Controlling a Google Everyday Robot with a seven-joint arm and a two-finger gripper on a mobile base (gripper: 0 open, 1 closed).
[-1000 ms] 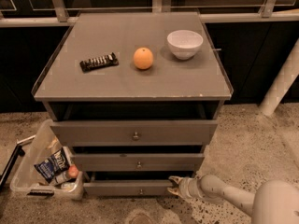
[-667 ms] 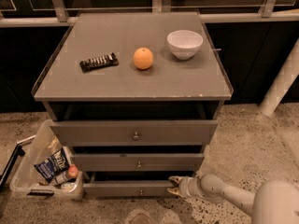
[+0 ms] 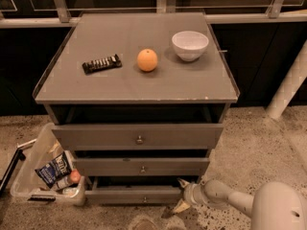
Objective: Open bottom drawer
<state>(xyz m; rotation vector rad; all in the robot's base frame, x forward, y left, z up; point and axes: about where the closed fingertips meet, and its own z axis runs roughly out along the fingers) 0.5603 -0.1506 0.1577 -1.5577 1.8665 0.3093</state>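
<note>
The camera view looks down on a grey desk (image 3: 134, 87) with three drawers in its front. On top lie a dark snack bar (image 3: 101, 63), an orange (image 3: 147, 60) and a white bowl (image 3: 190, 45), all apart from each other. The top drawer (image 3: 96, 137) is the tallest, the middle drawer (image 3: 105, 166) is under it, and the bottom drawer (image 3: 124, 195) is lowest, near the floor (image 3: 259, 152), with a tiny knob (image 3: 145, 199) in its middle. Each drawer has a dark gap above it.

A clear plastic bin (image 3: 29, 186) sits on the floor just beside the left end of the bottom drawer. It holds a blue snack bag (image 3: 53, 169) and other small packs. A white post (image 3: 288, 87) stands well off to the right.

The gripper (image 3: 181, 194) is low down at the right end of the bottom drawer, on a pale arm (image 3: 225, 198) that comes in from the right. Its jaws are spread, one above and one below, with the end of the drawer front between them. I cannot tell if they touch it.

Next to the picture from one second ago, the gripper, the upper two drawers and the things on top are in the same places, but the bottom drawer has slid out a little further
</note>
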